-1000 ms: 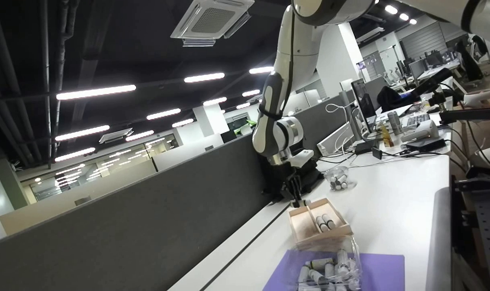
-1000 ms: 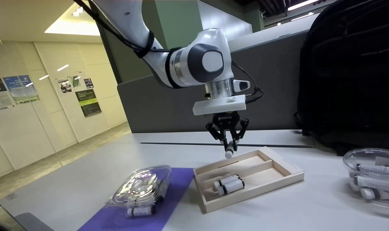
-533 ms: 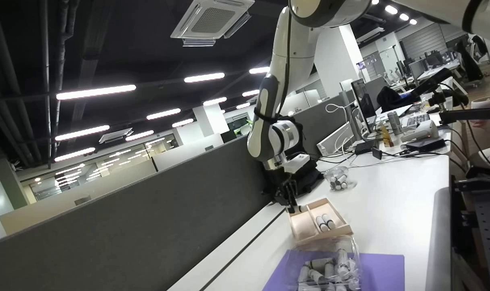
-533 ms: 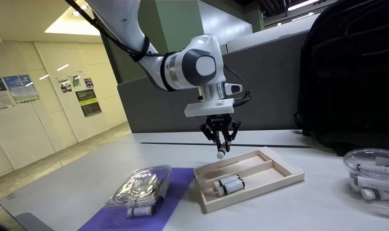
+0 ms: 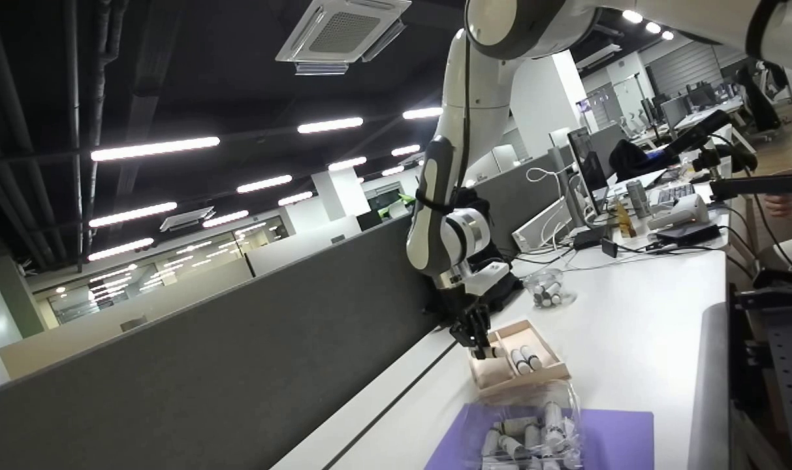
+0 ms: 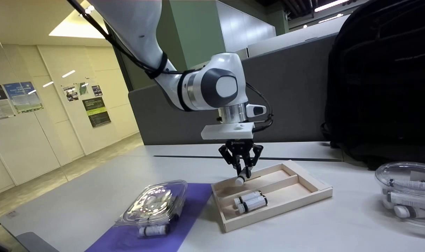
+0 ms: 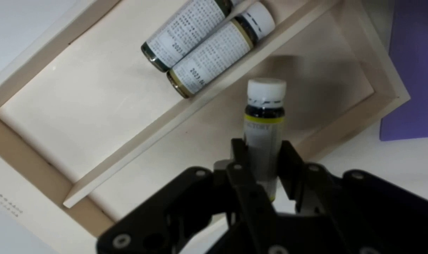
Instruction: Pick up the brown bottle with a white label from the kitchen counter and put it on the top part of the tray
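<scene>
My gripper [image 7: 260, 150] is shut on a brown bottle with a white label and white cap [image 7: 265, 121]. In both exterior views the gripper [image 6: 243, 172] [image 5: 479, 352] holds the bottle [image 6: 240, 180] [image 5: 495, 352] tilted, cap outward, low over the far compartment of the wooden tray [image 6: 282, 211] [image 5: 533, 377]. The fingers hide part of the bottle. Whether it touches the tray floor I cannot tell. The tray stands on the white office desk [image 6: 303, 227] [image 5: 637, 333]. Its divider shows in the wrist view [image 7: 136, 148]. Two similar bottles [image 7: 214, 58] [image 6: 253, 203] lie in the near compartment.
A clear plastic box [image 6: 156, 203] [image 5: 520, 398] with several bottles sits on a purple sheet [image 6: 194, 196] [image 5: 617, 431] beside the tray. A round clear tub [image 6: 408, 171] of bottles stands on the other side. A dark grey partition [image 6: 289, 105] and a black backpack [image 6: 380, 91] stand behind.
The gripper, holding the bottle, has moved left in an exterior view and then down, from above the tray's far edge to low over its far compartment. The tray and other bottles have not moved.
</scene>
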`<state>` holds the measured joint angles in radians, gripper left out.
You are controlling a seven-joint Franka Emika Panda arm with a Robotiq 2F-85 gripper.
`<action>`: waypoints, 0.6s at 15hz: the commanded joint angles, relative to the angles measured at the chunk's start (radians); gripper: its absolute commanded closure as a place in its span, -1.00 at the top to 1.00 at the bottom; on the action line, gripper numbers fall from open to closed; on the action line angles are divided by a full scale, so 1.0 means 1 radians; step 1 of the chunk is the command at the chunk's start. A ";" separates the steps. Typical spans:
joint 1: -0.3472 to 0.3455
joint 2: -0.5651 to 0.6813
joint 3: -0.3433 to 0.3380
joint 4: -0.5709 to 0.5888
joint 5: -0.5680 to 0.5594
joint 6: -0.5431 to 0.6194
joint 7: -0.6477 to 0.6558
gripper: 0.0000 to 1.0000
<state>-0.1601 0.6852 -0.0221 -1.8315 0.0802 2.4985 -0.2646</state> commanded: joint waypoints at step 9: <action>-0.006 -0.023 0.010 -0.031 0.008 0.004 0.082 0.58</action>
<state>-0.1604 0.7100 -0.0173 -1.8315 0.0840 2.5202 -0.2199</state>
